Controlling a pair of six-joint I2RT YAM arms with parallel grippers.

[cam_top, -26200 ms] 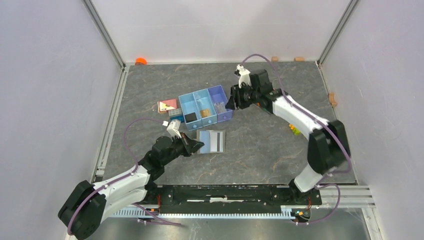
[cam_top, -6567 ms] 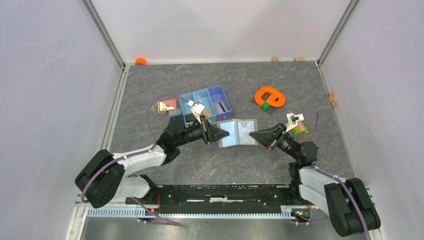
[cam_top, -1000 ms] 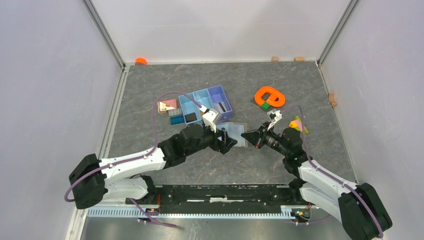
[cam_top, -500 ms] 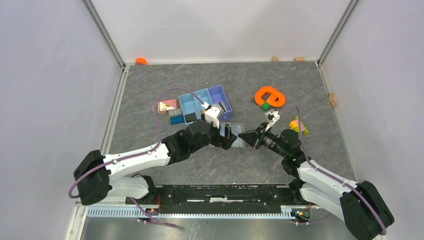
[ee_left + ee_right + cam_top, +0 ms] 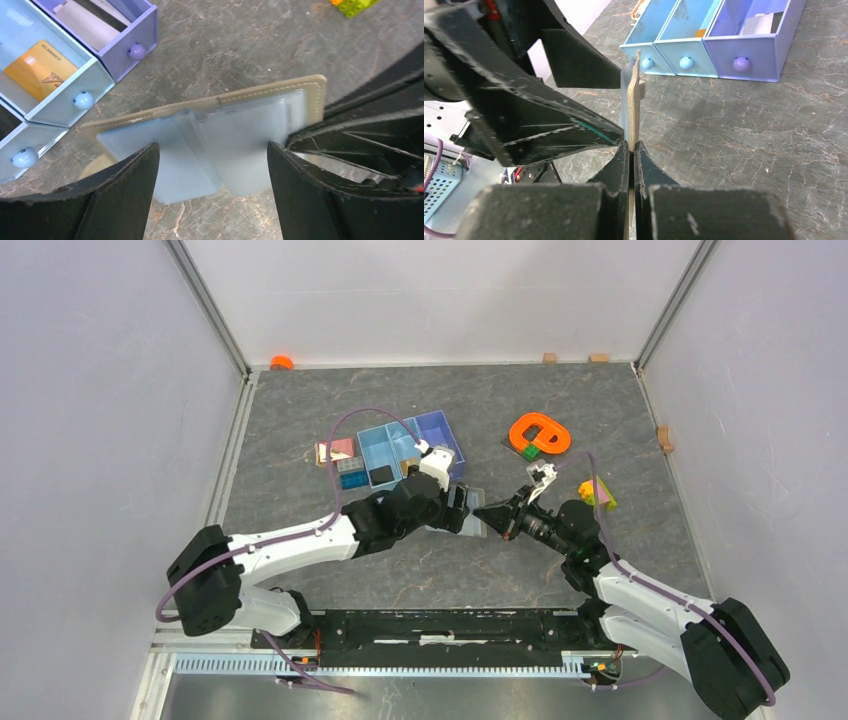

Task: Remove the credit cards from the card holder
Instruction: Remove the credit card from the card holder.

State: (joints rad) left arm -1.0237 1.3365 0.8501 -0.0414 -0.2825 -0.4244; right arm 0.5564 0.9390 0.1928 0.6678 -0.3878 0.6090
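Right gripper (image 5: 484,512): jaws are pressed together on one end of the card holder (image 5: 471,512), at its tan border. The holder is held up on edge near the table's middle, just in front of the blue-and-purple tray (image 5: 441,426). In the right wrist view it is seen edge-on and upright. Whether its lower edge rests on the stone-patterned table (image 5: 560,400) cannot be told.

Left gripper (image 5: 458,510): fingers are spread wide apart and face the holder's pale blue-grey inside, with no contact seen. Whether credit cards sit in the slots cannot be told. An orange-tan flat piece (image 5: 40,67) is noted in the tray's middle compartment.
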